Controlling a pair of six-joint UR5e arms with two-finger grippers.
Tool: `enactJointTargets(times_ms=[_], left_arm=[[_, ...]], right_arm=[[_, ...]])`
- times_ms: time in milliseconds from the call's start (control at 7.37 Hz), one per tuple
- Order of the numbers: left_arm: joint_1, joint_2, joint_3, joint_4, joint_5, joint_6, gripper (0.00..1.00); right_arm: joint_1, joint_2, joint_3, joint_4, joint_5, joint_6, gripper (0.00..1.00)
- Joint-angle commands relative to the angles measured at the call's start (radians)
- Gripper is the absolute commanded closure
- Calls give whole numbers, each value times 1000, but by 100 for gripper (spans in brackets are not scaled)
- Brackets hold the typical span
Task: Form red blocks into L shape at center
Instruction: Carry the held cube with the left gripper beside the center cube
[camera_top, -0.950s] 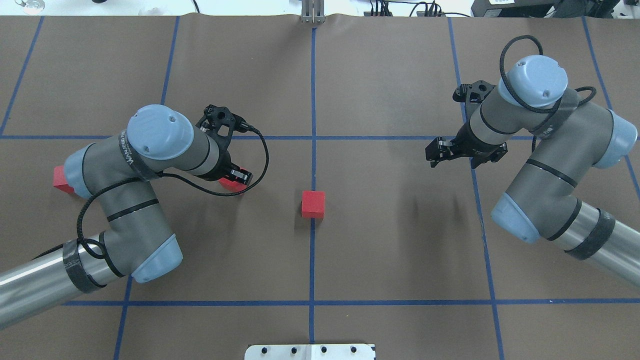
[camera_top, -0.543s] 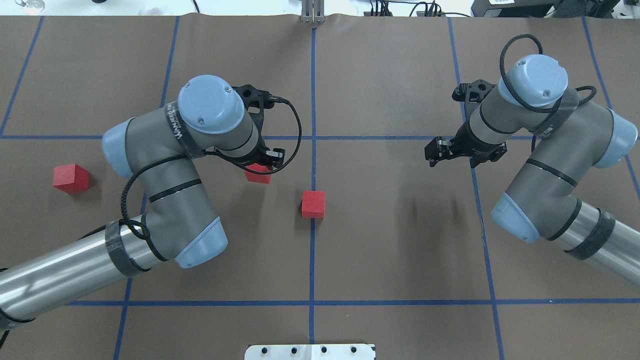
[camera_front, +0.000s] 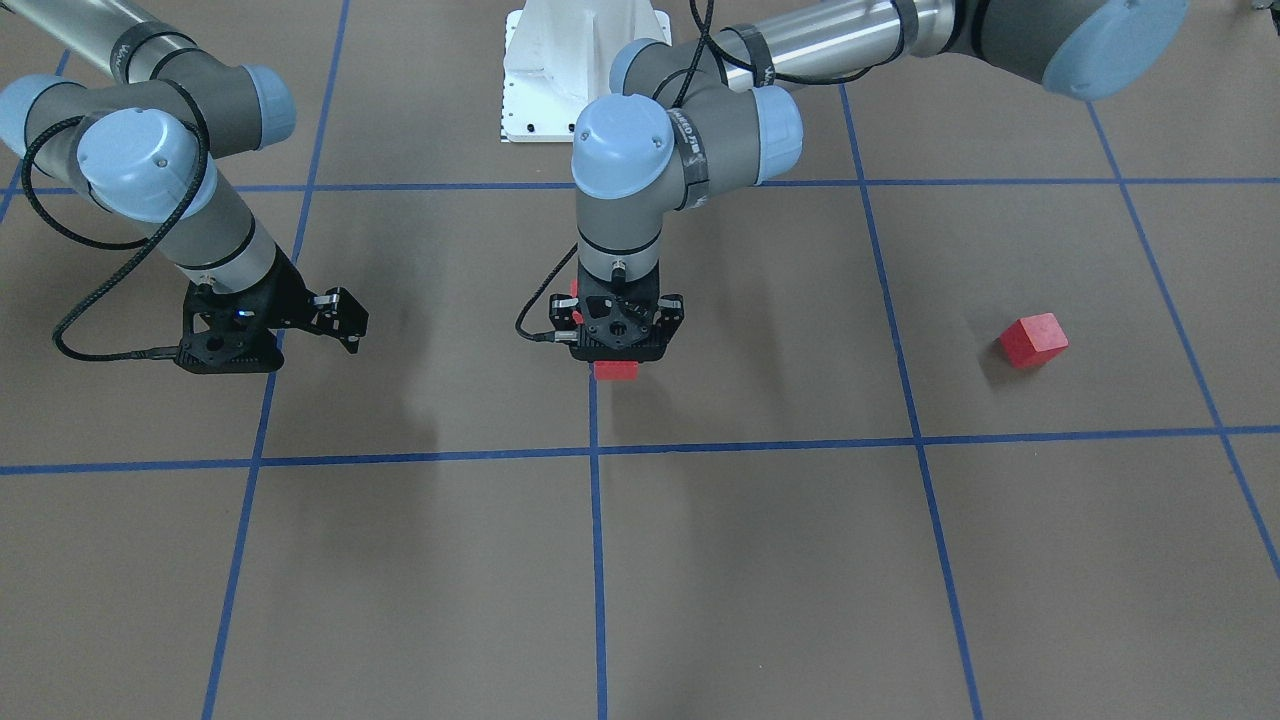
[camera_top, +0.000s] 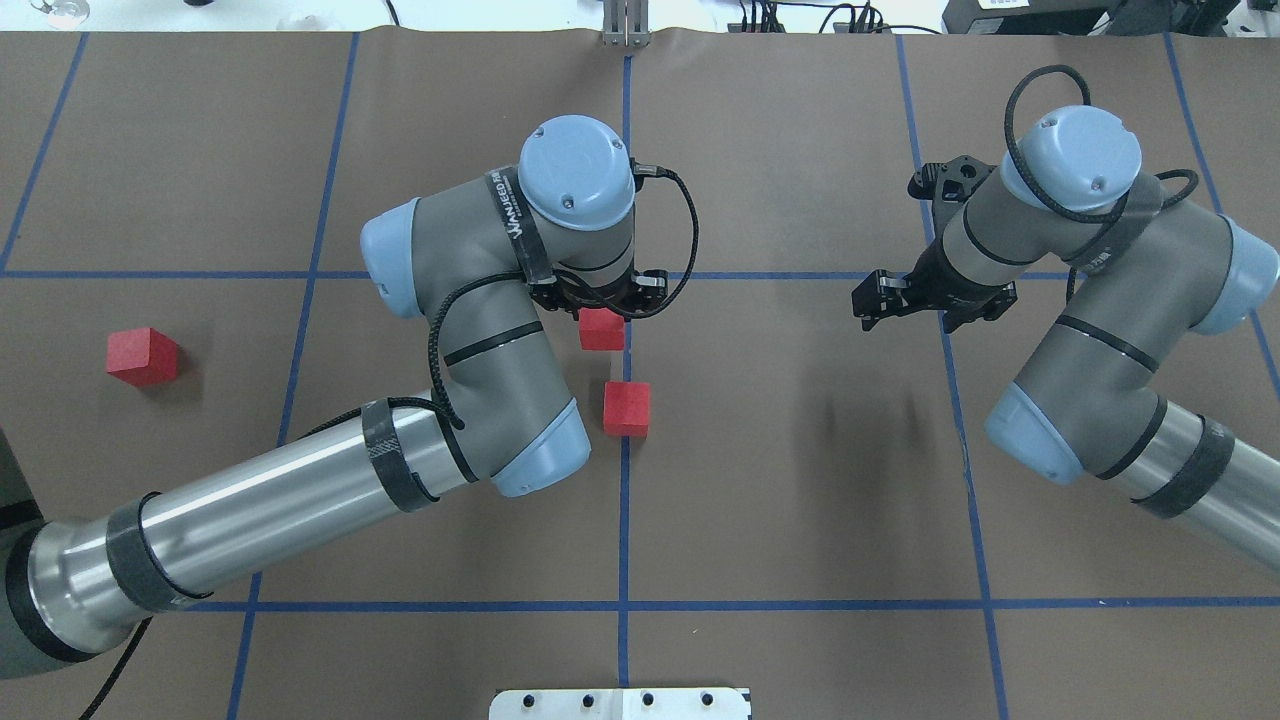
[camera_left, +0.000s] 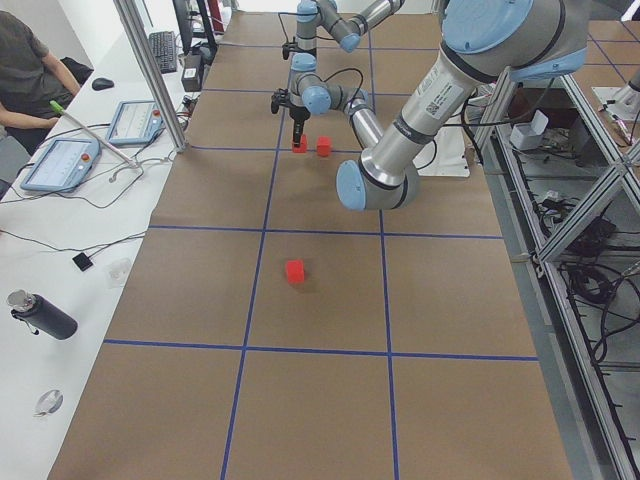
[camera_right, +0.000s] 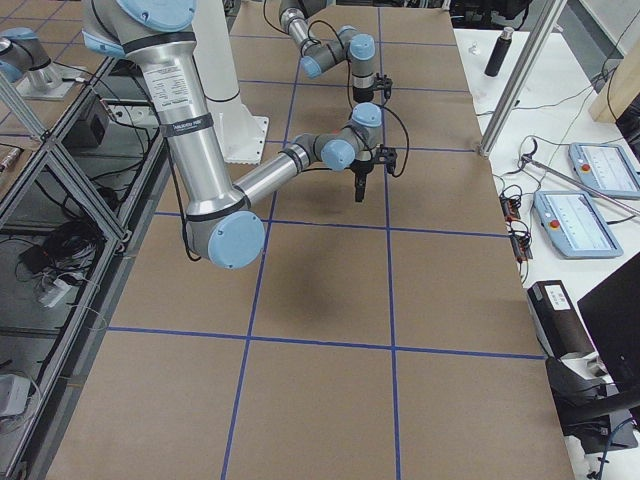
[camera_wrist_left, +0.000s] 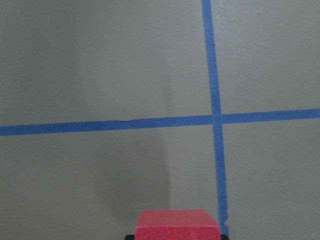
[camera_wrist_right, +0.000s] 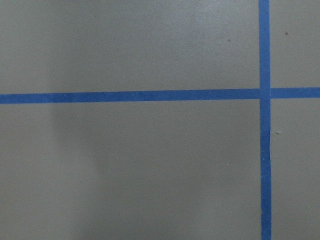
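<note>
My left gripper (camera_top: 603, 308) is shut on a red block (camera_top: 601, 331) and holds it low over the brown surface, just left of the central blue line (camera_top: 626, 365). It shows in the front view (camera_front: 617, 340) with the block (camera_front: 615, 370) under it, and at the bottom of the left wrist view (camera_wrist_left: 177, 224). A second red block (camera_top: 627, 408) lies on the central line, just nearer me, apart from the held one. A third red block (camera_top: 143, 356) lies far left, seen on the right in the front view (camera_front: 1033, 340). My right gripper (camera_top: 868, 302) is open and empty at the right.
The white robot base plate (camera_top: 620, 703) is at the near edge. A metal post (camera_top: 625, 25) stands at the far edge on the central line. An operator (camera_left: 25, 75) sits at the side table with tablets.
My left arm has swung right and away from me with the red block, from the left half to the central line. The far-left block is uncovered. The right arm has barely moved.
</note>
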Motion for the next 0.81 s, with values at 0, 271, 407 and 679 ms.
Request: enactJointTargets(times_ms=[0,271,407,679], left_arm=[[35,-15,21,0,2,-36,100],[46,-11,20,0,16,-36,100],[52,-11,18,0,24,-36,100],[54,-9,15,0,24,-33,100]], right_arm=[[0,0,0,0,0,1,0],[0,-2,1,0,-6,1,0],[0,0,1,0,-8,1,0],[0,-2,0,0,-8,1,0]])
